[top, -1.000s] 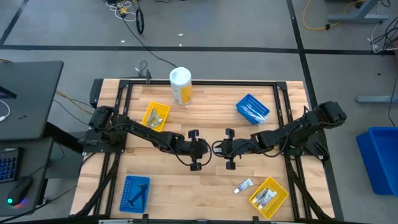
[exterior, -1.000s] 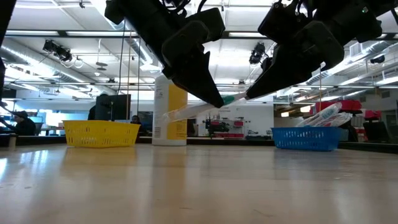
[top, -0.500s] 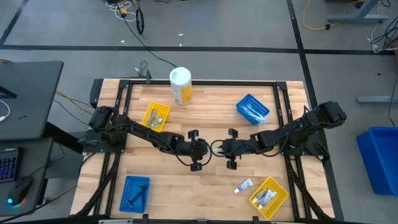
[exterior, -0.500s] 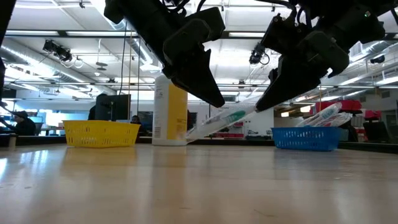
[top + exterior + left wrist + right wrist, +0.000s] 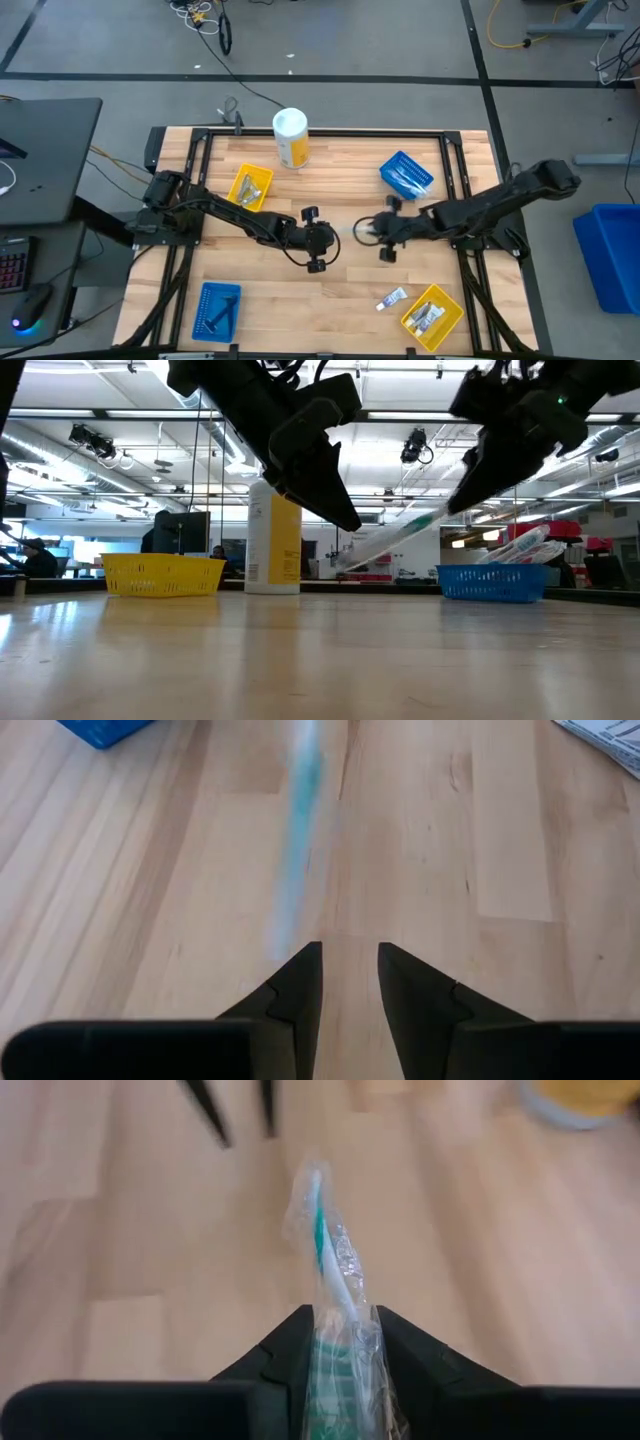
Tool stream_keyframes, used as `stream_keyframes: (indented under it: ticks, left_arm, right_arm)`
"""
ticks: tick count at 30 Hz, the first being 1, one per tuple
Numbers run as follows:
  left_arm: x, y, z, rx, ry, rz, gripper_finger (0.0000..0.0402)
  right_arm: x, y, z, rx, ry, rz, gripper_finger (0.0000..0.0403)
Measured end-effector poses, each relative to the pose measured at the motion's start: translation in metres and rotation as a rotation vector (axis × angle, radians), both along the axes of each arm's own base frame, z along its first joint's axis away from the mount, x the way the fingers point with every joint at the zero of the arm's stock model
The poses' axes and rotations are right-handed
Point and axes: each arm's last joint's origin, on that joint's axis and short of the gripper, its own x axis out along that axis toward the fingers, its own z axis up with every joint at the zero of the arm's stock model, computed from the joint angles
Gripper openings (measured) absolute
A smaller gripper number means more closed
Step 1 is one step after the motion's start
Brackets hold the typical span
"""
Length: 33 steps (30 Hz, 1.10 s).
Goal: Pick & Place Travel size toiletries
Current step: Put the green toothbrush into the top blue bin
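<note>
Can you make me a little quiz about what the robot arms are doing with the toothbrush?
1. True or false: the right end effector is shut on the wrapped toothbrush.
2. Where does the blue basket with toothbrushes sit in the high view? A) on the floor B) on the table's far right part C) under the yellow canister
3. Fill in: the left end effector is ____, with nothing between its fingers.

Key
1. True. The toothbrush sticks out from between its fingers and hangs above the table.
2. B. The yellow canister stands apart from it, at the far edge.
3. Open.
</note>
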Motion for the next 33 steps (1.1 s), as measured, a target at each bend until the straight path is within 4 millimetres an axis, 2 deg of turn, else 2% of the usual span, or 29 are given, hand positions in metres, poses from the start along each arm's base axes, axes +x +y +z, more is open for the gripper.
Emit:
stream_keyframes:
  ticks: [8,13,17,22,33]
  left_arm:
    - [0.000,0.000,0.000,-0.001,-0.005,0.000,0.0109]
    - [0.002,0.000,0.002,0.005,-0.026,-0.011,0.0109]
    - [0.003,-0.001,0.003,0.013,-0.036,-0.021,0.0109]
    - [0.003,-0.001,0.003,0.012,-0.039,-0.021,0.0109]
    - [0.003,-0.001,0.003,-0.005,-0.039,-0.021,0.0109]
  right_arm:
    - [-0.057,-0.023,0.040,-0.128,0.003,-0.140,0.0100]
    - [-0.093,-0.041,0.051,-0.157,-0.009,-0.365,0.0100]
    - [-0.114,-0.052,0.054,-0.118,-0.012,-0.518,0.0100]
    - [-0.125,-0.059,0.052,-0.025,-0.019,-0.700,0.0100]
    - [-0.129,-0.072,0.043,0.043,0.076,-0.927,0.0100]
